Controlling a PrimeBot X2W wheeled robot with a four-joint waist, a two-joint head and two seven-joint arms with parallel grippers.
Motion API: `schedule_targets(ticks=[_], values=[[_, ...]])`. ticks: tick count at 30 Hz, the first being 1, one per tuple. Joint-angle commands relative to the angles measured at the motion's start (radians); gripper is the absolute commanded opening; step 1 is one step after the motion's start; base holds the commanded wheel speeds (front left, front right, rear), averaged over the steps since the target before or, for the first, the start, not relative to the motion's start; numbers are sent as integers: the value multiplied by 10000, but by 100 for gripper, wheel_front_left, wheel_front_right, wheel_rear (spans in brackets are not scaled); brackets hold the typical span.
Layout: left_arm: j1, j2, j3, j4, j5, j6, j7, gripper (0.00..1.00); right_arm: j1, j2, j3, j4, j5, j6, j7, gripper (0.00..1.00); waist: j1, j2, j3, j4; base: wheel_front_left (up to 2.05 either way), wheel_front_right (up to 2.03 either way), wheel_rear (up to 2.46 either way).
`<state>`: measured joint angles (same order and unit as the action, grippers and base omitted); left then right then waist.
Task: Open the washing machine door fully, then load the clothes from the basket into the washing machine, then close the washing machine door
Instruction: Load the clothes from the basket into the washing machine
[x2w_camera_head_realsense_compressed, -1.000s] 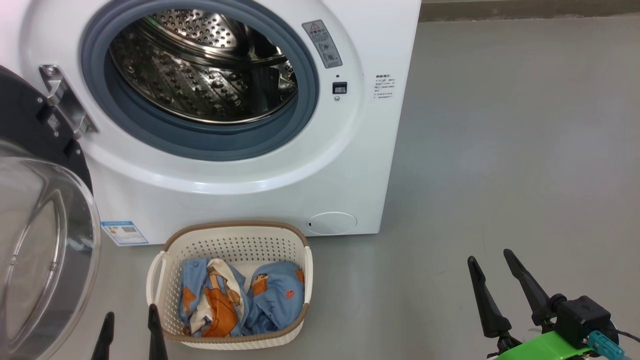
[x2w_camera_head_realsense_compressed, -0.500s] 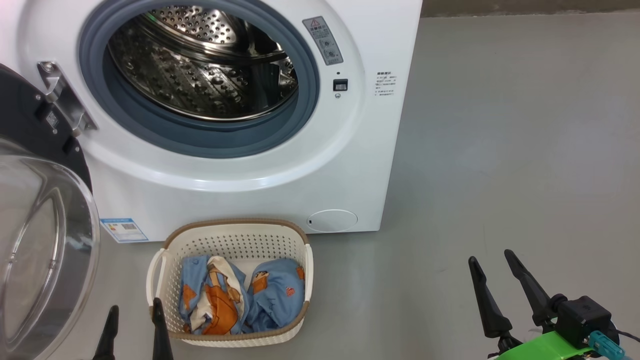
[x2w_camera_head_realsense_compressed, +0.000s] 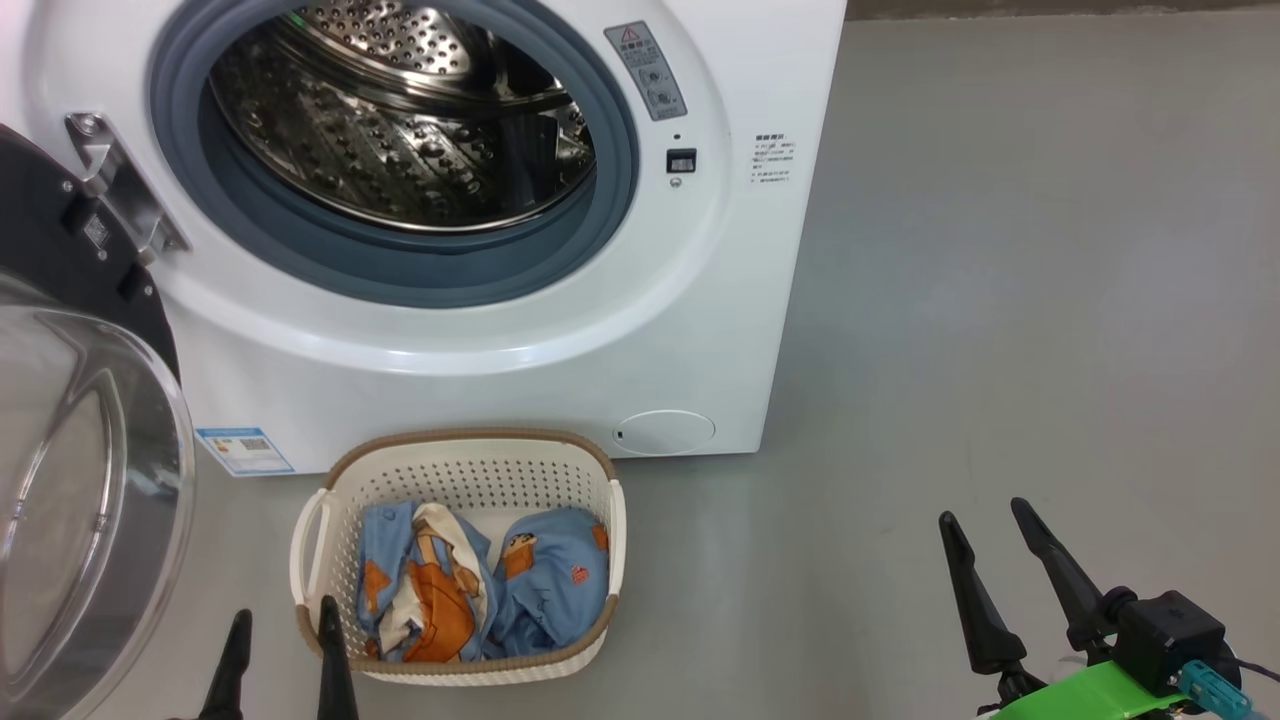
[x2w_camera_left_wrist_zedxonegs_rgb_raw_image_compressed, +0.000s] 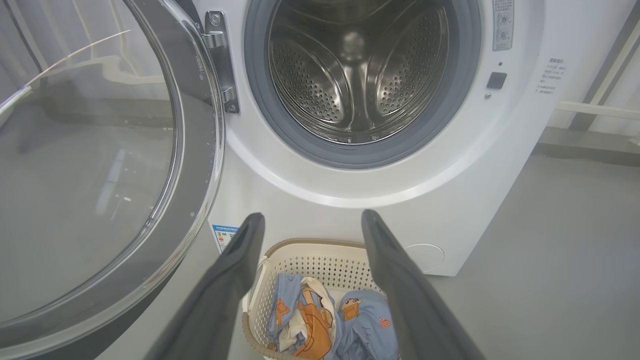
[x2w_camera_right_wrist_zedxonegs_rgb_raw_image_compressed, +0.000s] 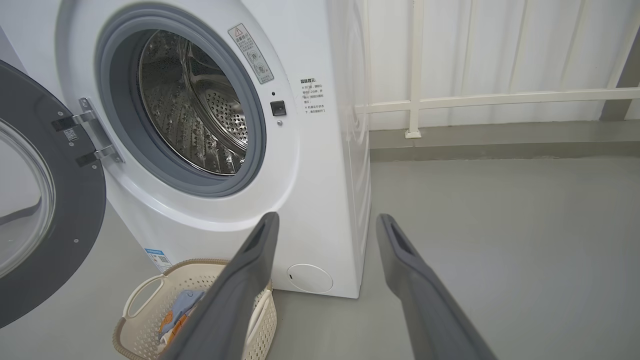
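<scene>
Clothes (x2w_camera_head_realsense_compressed: 480, 595) lie in the basket (x2w_camera_head_realsense_compressed: 470, 437) before the washing machine (x2w_camera_head_realsense_compressed: 740, 300), head view; my left tool (x2w_camera_head_realsense_compressed: 283, 610) spread beside its rim. Left wrist: door (x2w_camera_left_wrist_zedxonegs_rgb_raw_image_compressed: 90, 175) wide, probably fully. Right wrist: right tool (x2w_camera_right_wrist_zedxonegs_rgb_raw_image_compressed: 326, 217) spread, empty. A shallow pinch could drag the basket.

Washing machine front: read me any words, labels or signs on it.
Grey sticker on the washing machine: red warning triangle; print too small to read.
Black print block on its front: too blurred to read.
Blue label low down: too small to read.

Lt blue/orange-print clothes (x2w_camera_head_realsense_compressed: 480, 590), cream basket (x2w_camera_head_realsense_compressed: 460, 480) w/ brown rim.
</scene>
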<state>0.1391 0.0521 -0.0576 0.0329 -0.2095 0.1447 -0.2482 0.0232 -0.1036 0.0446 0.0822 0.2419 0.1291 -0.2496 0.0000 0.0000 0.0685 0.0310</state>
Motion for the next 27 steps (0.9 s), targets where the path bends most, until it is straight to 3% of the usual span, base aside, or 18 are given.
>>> schedule_targets(ticks=[1,16,27], values=[[-388,40,270,-270,-46,12,-135,100,-287,-148,176,-236,29,16,-122,100,0,0,70,5,0,0,0],[-1851,9,-287,-100,76,-62,-135,100,-602,-360,145,-725,251,16,-122,100,0,0,1762,156,0,0,0],[-4646,70,-582,1532,41,-436,-106,100,-1213,-822,199,-1157,496,16,-122,100,0,0,4076,118,0,0,0]])
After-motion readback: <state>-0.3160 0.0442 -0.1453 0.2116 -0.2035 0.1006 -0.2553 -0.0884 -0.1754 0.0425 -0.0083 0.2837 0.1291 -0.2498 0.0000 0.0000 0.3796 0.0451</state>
